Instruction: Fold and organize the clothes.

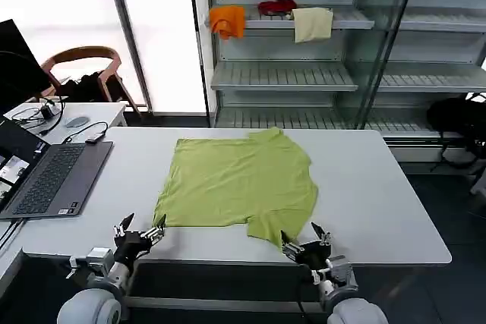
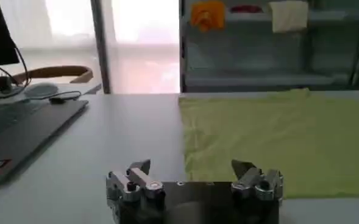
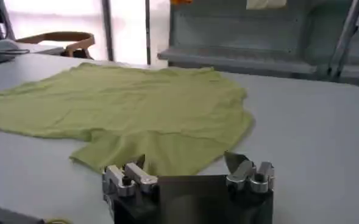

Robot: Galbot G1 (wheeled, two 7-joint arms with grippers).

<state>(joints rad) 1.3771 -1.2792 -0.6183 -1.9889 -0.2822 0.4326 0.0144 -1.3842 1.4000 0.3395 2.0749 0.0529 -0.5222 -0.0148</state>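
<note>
Bench [image 1: 395,210]: a wide white top running across the head view, with the near edge closest to the robot.
T-shirt [image 1: 239,184]: lime yellow-green, spread flat near the middle of the bench, one sleeve pointing to the near edge and lightly wrinkled; its edge also shows in the left wrist view [image 2: 277,140] and its sleeve in the right wrist view [image 3: 142,115].
Laptop [image 1: 53,176]: open, dark grey, on the bench's left end, well apart from the T-shirt.
Left hand [image 1: 139,231]: at the near edge, just beside the T-shirt's near left corner, fingers spread apart and holding nothing [image 2: 194,176].
Right hand [image 1: 305,240]: at the near edge, just beside the near sleeve, fingers likewise apart and empty [image 3: 188,170].
</note>
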